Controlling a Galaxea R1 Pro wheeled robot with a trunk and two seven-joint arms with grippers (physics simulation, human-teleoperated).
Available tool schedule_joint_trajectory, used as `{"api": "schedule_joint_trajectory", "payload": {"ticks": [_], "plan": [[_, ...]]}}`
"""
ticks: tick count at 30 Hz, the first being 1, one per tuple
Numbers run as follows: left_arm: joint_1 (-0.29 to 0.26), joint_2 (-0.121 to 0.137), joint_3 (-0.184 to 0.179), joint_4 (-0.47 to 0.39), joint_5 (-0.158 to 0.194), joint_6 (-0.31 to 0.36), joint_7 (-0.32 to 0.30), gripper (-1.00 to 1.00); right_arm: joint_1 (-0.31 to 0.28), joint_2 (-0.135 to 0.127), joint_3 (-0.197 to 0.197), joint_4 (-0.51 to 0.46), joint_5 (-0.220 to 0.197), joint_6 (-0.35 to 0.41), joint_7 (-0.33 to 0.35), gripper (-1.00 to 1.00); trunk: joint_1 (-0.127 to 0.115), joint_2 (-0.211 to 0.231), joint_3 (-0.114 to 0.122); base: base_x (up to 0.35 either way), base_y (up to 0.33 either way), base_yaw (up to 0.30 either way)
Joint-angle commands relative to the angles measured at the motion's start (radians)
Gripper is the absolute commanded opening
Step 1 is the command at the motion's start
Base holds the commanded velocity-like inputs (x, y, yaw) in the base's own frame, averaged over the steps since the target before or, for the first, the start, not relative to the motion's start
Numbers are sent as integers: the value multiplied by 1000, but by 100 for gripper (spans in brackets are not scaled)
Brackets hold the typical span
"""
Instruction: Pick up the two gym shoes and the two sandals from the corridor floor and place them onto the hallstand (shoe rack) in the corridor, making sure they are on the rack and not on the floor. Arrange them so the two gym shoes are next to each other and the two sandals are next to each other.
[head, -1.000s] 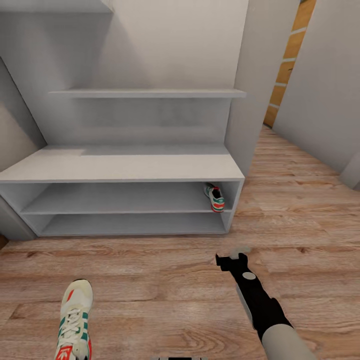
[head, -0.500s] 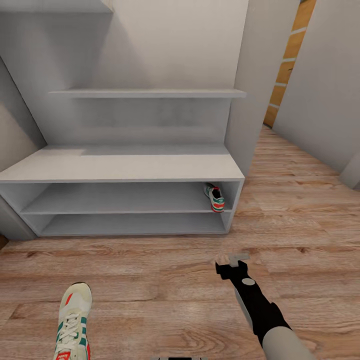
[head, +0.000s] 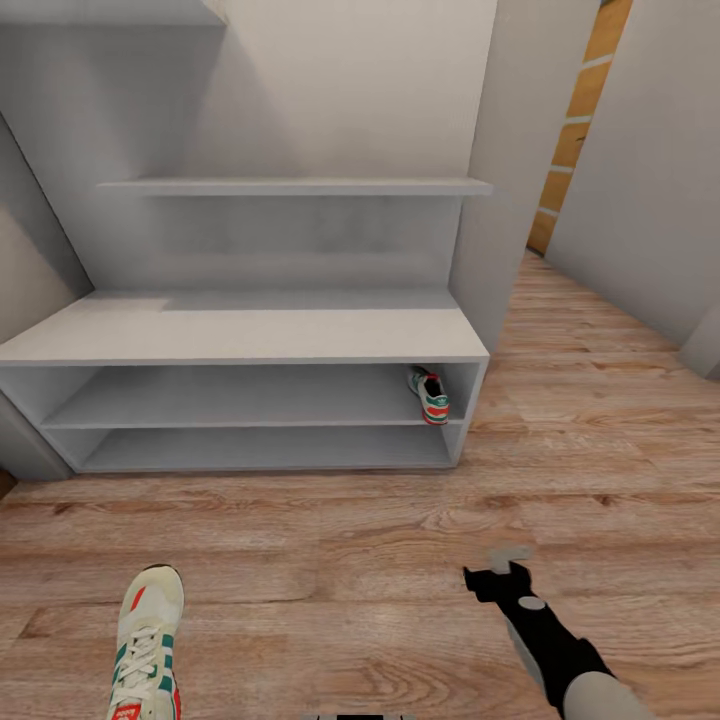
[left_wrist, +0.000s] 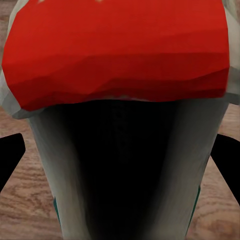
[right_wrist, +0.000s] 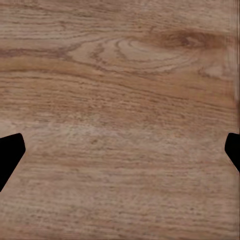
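One gym shoe (head: 428, 396), cream with green stripes, sits on the upper open shelf of the hallstand (head: 240, 335), at its right end. The other gym shoe (head: 146, 640) is at the lower left of the head view, toe pointing toward the rack. In the left wrist view its red tongue (left_wrist: 117, 55) and dark opening lie between the fingers (left_wrist: 10, 155) of my left gripper (left_wrist: 120, 155), which press on its sides. My right gripper (head: 503, 563) hangs open over bare corridor floor (right_wrist: 120, 100), right of centre, holding nothing. The sandals are out of view.
A wall shelf (head: 295, 186) runs above the bench top. A tall white panel (head: 495, 180) stands right of the rack, with an orange wooden door (head: 575, 130) behind the gap and a grey wall (head: 650, 160) at the far right. Wood floor spreads in front.
My right arm has drawn back from the rack, toward me and to the right. The near gym shoe shifted slightly toward me early on, then stayed put.
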Motion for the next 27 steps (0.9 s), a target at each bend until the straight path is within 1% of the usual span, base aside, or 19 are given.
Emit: {"api": "schedule_joint_trajectory", "payload": {"ticks": [1, 4, 5, 6, 7, 8, 12, 13, 15, 16, 18, 19, 20, 21, 22, 24, 26, 27], "plan": [[0, 0, 0, 0, 0, 0, 1, -100, 0, -3, -6, 3, -6, -7, 0, 100, 0, 0, 0, 0, 0, 0], [0, 0, 0, 0, -1, 0, 1, -100, 0, -32, -65, 14, -41, -28, 0, 100, 0, 0, 0, 0, 0, 0], [0, 0, 0, 0, 0, 0, 1, -100, 0, -38, -76, 15, -45, -30, 0, 100, 0, 0, 0, 0, 0, 0], [0, 0, 0, 0, 0, 0, 1, -100, 0, -50, -95, 17, -50, -36, 0, 100, 0, 0, 0, 0, 0, 0], [0, 0, 0, 0, 0, 0, 1, -100, 0, -56, -104, 18, -51, -40, 1, 100, 0, 0, 0, 0, 0, 0], [0, 0, 0, 0, 0, 0, 2, -100, 0, -69, -120, 20, -54, -52, 1, 100, 0, 0, 0, 0, 0, 0], [0, 0, 0, 0, -1, 0, 1, -100, 0, -99, -151, 23, -58, -94, 0, 100, 0, 0, 0, 0, 0, 0], [0, 0, 0, 0, -1, 0, 1, -100, 0, -103, -154, 23, -59, -98, 0, 100, 0, 0, 0, 0, 0, 0], [0, 0, 0, 0, -1, 0, 1, -100, 0, -121, -165, 29, -64, -110, 0, 100, 0, 0, 0, 0, 0, 0], [0, 0, 0, 0, -1, 0, 1, -100, 0, -124, -167, 33, -65, -111, 0, 100, 0, 0, 0, 0, 0, 0], [0, 0, 0, 0, -1, 0, 1, -100, 0, -139, -174, 49, -65, -115, 0, 100, 0, 0, 0, 0, 0, 0], [0, 0, -1, 0, -2, 0, 1, -100, 0, -159, -189, 66, -66, -126, 0, 100, 0, 0, 0, 0, 0, 0], [0, 0, -1, 0, -2, 0, 1, -100, 0, -166, -195, 72, -66, -133, 0, 100, 0, 0, 0, 0, 0, 0], [-1, 0, -1, 0, -2, 0, 1, -100, 0, -178, -213, 82, -66, -152, 0, 100, 0, 0, 0, 0, 0, 0], [0, 0, -1, 0, -2, 0, 1, -100, 0, -183, -224, 86, -66, -164, 0, 100, 0, 0, 0, 0, 0, 0], [-1, -1, -1, 0, -2, 0, 1, -100, 0, -195, -279, 98, -66, -217, 0, 100, 0, 0, 0, 0, 0, 0], [-1, -1, -1, 0, -2, 0, 1, -100, 0, -198, -310, 101, -66, -243, 0, 100, 0, 0, 0, 0, 0, 0], [-1, -1, -2, 3, -2, 0, 1, -100, 0, -200, -339, 103, -66, -264, 0, 100, 0, 0, 0, 0, 0, 0]]}}
